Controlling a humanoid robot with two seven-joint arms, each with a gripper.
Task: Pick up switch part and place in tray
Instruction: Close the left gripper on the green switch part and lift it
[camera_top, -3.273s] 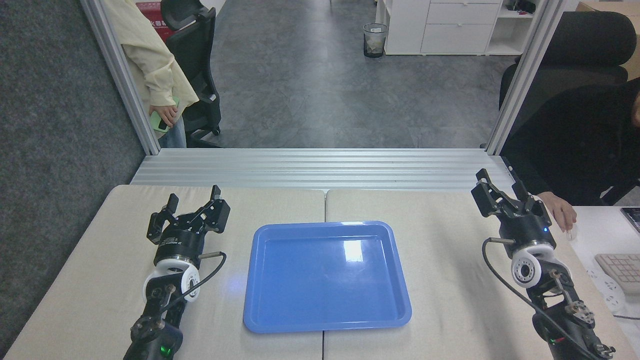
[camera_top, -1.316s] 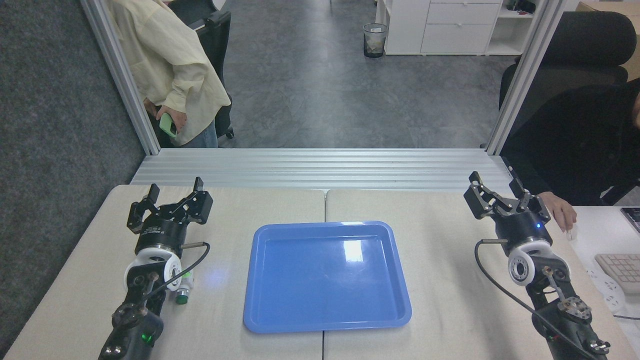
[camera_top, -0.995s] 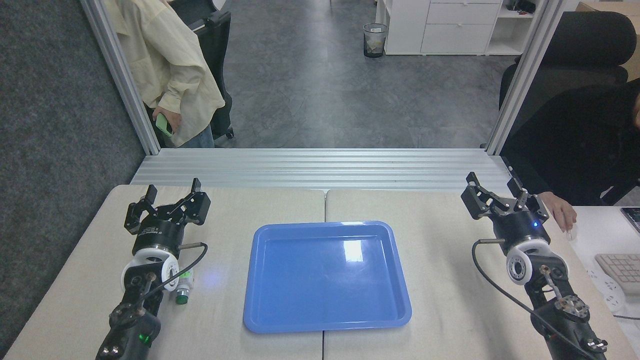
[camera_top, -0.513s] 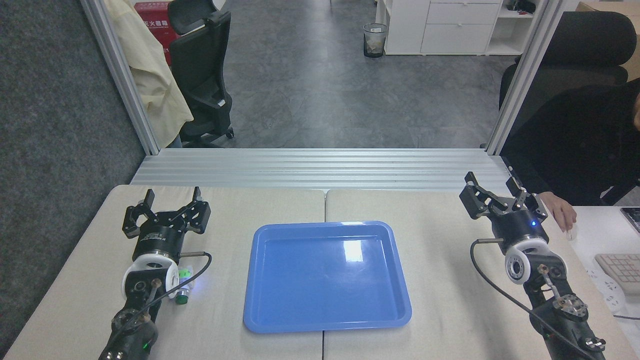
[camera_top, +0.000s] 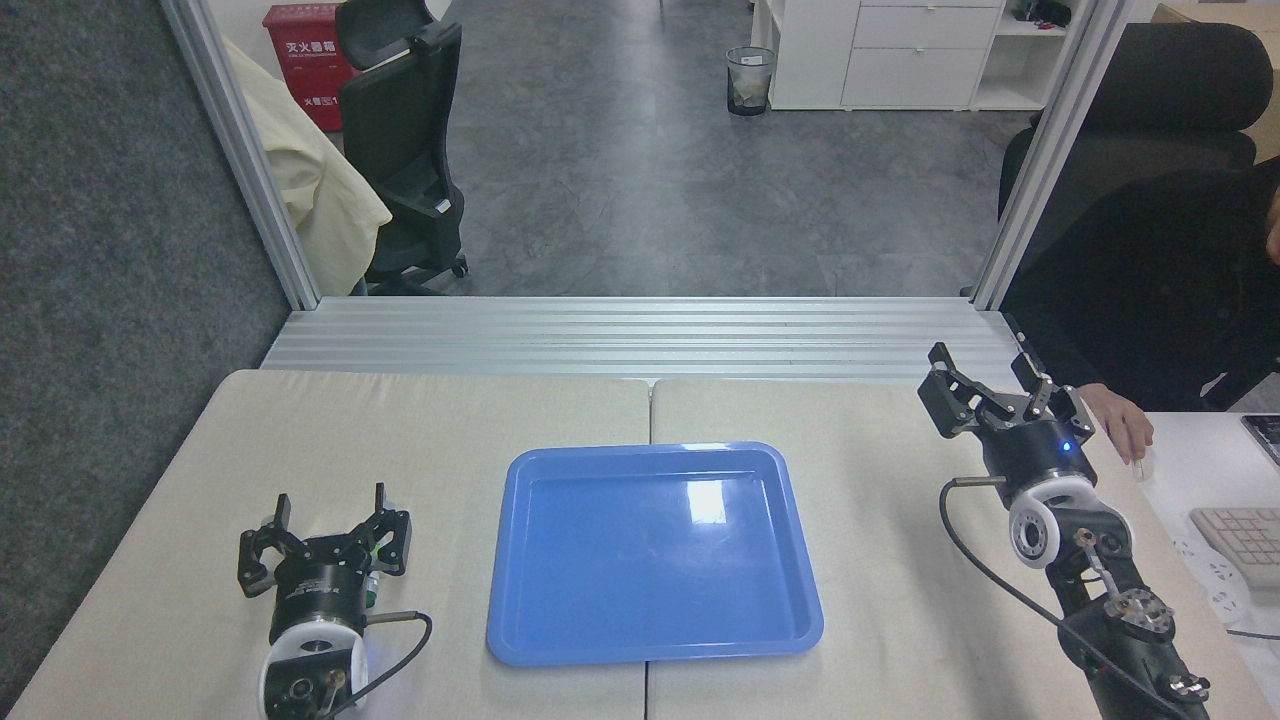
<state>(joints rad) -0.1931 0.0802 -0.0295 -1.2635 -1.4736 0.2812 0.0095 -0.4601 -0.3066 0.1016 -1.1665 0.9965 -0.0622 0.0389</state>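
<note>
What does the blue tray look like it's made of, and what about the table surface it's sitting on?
The tray looks like glossy moulded plastic: even blue colour, rounded corners, a raised rim, and a sharp white light reflection on its floor. The table looks matte, beige and faintly speckled, showing no glare. It could be laminate or a fabric-like mat; the view leaves that open. A seam runs down its middle.

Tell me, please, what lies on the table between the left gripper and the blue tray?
In the head view, only bare beige tabletop separates the left gripper from the tray; the switch part sits tucked against the gripper's own body.
</note>
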